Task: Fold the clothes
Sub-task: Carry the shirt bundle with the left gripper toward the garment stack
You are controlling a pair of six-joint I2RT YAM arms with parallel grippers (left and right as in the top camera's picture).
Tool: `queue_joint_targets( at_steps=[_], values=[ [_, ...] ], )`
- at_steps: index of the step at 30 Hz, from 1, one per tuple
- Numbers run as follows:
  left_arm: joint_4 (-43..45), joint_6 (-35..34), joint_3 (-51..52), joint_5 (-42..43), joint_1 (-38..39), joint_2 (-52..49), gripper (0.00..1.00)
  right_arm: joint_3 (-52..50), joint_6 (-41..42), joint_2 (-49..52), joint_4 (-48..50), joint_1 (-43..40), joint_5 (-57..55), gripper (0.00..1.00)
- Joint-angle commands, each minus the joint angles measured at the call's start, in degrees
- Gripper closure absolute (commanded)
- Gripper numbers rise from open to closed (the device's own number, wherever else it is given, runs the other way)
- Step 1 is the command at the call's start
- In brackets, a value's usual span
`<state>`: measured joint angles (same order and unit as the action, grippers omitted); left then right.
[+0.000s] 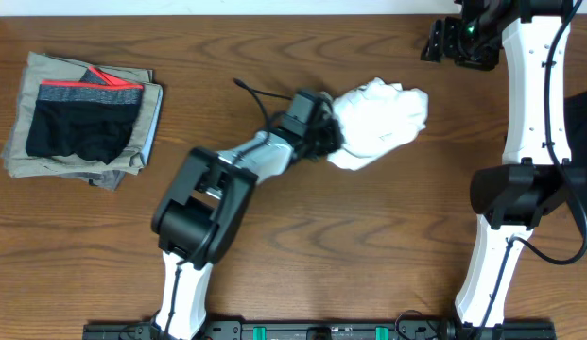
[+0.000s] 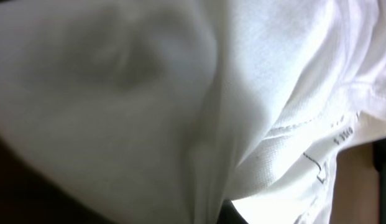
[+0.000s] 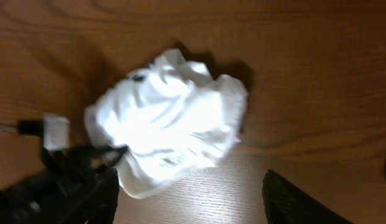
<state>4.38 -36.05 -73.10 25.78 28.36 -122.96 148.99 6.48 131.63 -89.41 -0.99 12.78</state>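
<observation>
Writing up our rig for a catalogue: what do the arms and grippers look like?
White links with bulky black joint housings on left arm and right arm alike. The left gripper and right gripper are black; black cables run along both arms.

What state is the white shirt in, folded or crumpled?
Crumpled: the white T-shirt lies in a wrinkled heap, left gripper shut on its edge.

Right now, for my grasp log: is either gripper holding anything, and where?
The left gripper is shut on the crumpled white cloth T-shirt, pinching its bunched edge nearest that arm. The right gripper holds nothing.
</observation>
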Motion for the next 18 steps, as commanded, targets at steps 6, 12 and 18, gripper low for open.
queue_joint_targets(
  at_steps=[6,12,18],
  values=[
    [-0.42,15.37,-2.05,-2.08,-10.1,2.03,0.94,1.01,-1.03,0.15,-0.46,-0.33,-1.01,0.28],
    [-5.4,22.21,-2.91,-0.11,-16.44,2.23,0.94,1.01,-1.05,0.15,-1.22,-0.33,-1.05,0.28],
    [-9.88,29.18,-3.67,-0.11,-22.08,2.43,0.94,1.01,-1.01,0.17,-2.19,-0.33,-2.08,0.28]
  ],
)
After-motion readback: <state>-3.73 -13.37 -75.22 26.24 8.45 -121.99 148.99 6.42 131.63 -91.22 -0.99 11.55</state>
